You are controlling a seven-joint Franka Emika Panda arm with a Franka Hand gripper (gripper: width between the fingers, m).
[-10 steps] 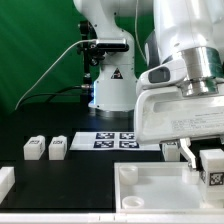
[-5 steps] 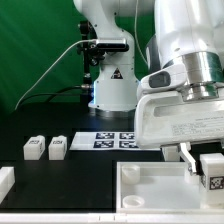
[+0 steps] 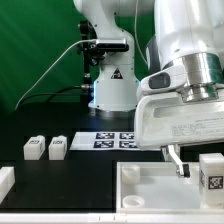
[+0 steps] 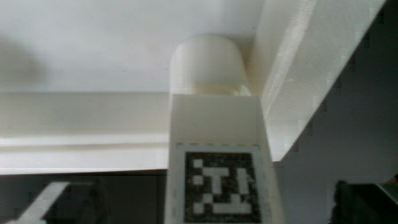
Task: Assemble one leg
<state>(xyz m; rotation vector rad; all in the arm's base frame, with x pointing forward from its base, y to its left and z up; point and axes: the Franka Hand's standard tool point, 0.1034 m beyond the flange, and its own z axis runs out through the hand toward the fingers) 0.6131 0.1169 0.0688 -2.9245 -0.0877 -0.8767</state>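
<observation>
A leg (image 3: 212,176), a small white block with a black-and-white tag, stands in the near right corner of the large white square panel (image 3: 150,182). In the wrist view the leg (image 4: 221,130) points its rounded end into the panel's corner (image 4: 302,60). My gripper (image 3: 197,162) straddles it and is open. The dark fingers (image 4: 61,203) stand off each side of the leg with gaps between. Two more legs (image 3: 33,148) (image 3: 57,148) lie on the black table at the exterior view's left.
The marker board (image 3: 115,139) lies behind the panel, in front of the arm's base (image 3: 108,90). Another white part (image 3: 5,181) sits at the left edge. The panel's raised rim (image 3: 135,170) borders the leg.
The fingers have spread away from the leg. The leg now sits a little lower in the exterior view, at the panel's corner.
</observation>
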